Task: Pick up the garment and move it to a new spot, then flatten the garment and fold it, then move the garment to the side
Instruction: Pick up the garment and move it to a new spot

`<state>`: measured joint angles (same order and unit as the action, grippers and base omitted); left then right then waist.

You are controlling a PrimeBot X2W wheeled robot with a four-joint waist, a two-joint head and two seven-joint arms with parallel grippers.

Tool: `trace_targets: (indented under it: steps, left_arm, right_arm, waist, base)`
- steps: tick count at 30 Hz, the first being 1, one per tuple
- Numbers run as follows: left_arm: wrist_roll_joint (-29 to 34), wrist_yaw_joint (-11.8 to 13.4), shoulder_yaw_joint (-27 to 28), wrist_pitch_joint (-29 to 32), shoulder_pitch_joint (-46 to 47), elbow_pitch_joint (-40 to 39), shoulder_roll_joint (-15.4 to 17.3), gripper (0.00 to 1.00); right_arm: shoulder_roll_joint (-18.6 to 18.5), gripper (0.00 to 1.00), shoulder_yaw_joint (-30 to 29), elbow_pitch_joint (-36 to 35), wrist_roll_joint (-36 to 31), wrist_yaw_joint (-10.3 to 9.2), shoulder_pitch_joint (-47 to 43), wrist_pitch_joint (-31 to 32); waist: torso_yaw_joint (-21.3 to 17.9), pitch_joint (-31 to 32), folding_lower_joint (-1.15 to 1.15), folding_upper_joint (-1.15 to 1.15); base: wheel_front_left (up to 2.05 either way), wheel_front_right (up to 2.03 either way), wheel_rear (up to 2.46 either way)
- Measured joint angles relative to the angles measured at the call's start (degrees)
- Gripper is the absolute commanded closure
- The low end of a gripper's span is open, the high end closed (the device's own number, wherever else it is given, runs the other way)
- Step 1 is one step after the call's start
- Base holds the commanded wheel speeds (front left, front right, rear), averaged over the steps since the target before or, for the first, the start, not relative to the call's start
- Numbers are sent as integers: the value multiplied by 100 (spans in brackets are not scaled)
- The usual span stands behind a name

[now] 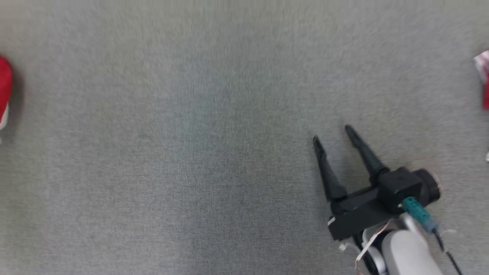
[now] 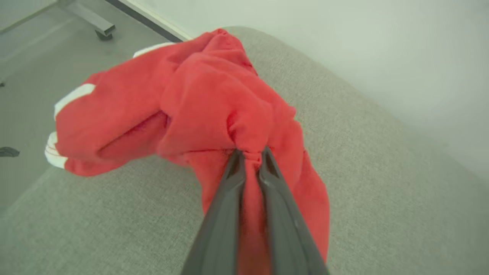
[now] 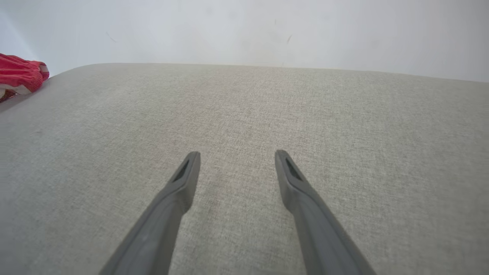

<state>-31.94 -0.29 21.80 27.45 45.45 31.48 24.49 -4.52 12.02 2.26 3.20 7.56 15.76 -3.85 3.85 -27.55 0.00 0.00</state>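
One red garment (image 2: 198,103). Two end effectors: left (image 2: 251,152), right (image 1: 331,133). One grey surface (image 3: 244,107).

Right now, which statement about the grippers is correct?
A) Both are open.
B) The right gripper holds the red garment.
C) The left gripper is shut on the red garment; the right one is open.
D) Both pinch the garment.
C: the left gripper pinches a bunch of the red garment, while the right gripper has its fingers apart over the grey surface, holding nothing.
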Motion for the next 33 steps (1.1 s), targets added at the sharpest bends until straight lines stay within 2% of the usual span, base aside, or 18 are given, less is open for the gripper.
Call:
trace_targets:
  steps: [5, 8, 16, 21, 22, 25, 28, 33]
  left_arm:
    - [18, -281, -330, 256, 157, -433, 91, 100]
    - [44, -433, -762, 568, 356, -847, 26, 100]
    - [-87, -482, -1607, 1191, 287, -1961, -844, 100]
    - [-376, -486, -2016, 1272, -66, -2471, -1541, 100]
    - [-376, -486, -2016, 1272, -66, -2471, -1541, 100]
    - [-414, -502, -2267, 1223, -389, -2651, -1833, 100]
    - [-813, -475, -2434, 1034, -715, -2742, -2065, 100]
    - [-955, -400, -2846, 571, -1225, -2519, -2148, 100]
  right_arm:
    - [83, 0, 76, 416, 144, 0, -91, -171]
    - [125, 0, 110, 722, 269, 0, -211, -282]
    - [155, 0, 85, 1056, 448, 0, -442, -417]
    - [157, 0, 110, 1103, 550, 0, -550, -422]
    - [157, 0, 110, 1103, 550, 0, -550, -422]
    - [159, 0, 103, 1084, 590, 0, -573, -416]
    - [159, 0, 80, 1028, 590, 0, -609, -394]
    - [158, 0, 114, 966, 594, 0, -612, -367]
  waist:
    - [-74, 543, 0, 0]
    - [-160, 996, -1, 0]
    - [-436, 1837, -1, -1]
    - [-786, 2150, -1, -1]
    - [-786, 2150, -1, -1]
    - [-1036, 2258, -2, -1]
    - [-1284, 2322, -1, -1]
    - [-1647, 2319, -1, -1]
  base:
    - [0, 0, 0]
    - [0, 0, 0]
    - [0, 0, 0]
    - [0, 0, 0]
    - [0, 0, 0]
    - [0, 0, 0]
    - [0, 0, 0]
    - [0, 0, 0]
